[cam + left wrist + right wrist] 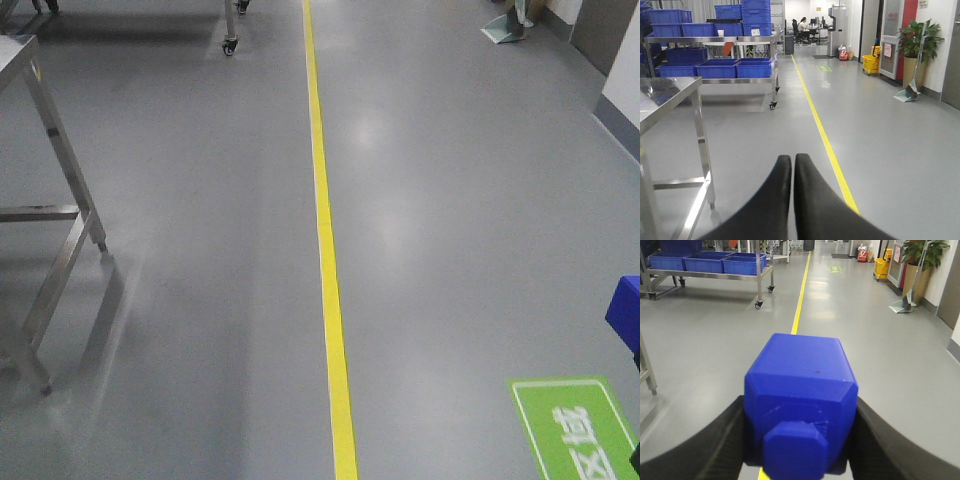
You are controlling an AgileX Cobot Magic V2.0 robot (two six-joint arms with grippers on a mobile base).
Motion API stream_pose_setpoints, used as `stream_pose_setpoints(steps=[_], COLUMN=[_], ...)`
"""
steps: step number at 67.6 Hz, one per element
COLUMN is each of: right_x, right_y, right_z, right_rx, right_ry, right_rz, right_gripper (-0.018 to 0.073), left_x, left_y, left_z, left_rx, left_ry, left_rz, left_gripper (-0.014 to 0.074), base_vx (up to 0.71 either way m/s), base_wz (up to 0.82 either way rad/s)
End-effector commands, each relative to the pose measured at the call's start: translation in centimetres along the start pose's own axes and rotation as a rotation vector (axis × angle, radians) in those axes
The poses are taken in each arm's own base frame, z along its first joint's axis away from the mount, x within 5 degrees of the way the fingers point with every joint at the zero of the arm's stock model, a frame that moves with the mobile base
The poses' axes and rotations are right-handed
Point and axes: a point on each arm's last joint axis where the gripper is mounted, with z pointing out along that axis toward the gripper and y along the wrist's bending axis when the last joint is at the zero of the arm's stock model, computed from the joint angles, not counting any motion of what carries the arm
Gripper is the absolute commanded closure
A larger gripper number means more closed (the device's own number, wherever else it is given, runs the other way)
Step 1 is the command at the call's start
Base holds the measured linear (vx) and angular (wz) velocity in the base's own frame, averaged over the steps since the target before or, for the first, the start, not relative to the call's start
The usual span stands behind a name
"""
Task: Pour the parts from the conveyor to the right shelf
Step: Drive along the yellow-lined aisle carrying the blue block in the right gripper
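Note:
My right gripper [801,440] is shut on a blue plastic container [801,390] and holds it above the grey floor; its black fingers [715,440] press both sides of it. A corner of that blue container shows at the right edge of the front view [625,308]. My left gripper [793,165] is shut and empty, pointing down the aisle. No conveyor and no loose parts are in view.
A yellow floor line [328,250] runs down the aisle. A steel table [665,97] stands at the left. A wheeled steel rack with blue bins [735,67] is farther back left. A green floor mark [575,425] lies near right. A dustpan [907,95] and plant [917,40] stand at the right wall.

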Motion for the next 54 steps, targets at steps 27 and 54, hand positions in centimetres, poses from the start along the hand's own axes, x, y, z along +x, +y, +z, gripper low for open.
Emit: stream_pose_setpoints(steps=[27, 54], right_x=[-1.43, -1.43], right_y=[-0.36, -0.36], right_z=[-0.11, -0.11], right_rx=[0.036, 0.036], right_ry=[-0.087, -0.087], right_rz=[-0.005, -0.005], right_gripper=[0.0561, 0.0561], left_x=[-1.35, -1.35], left_y=[-0.05, -0.05], left_z=[-0.18, -0.18], left_rx=[0.007, 0.007], left_ry=[-0.097, -0.097], left_rz=[-0.014, -0.014], left_gripper=[0.0603, 0.0603], base_vx=[0.74, 0.74], base_wz=[0.06, -0.02])
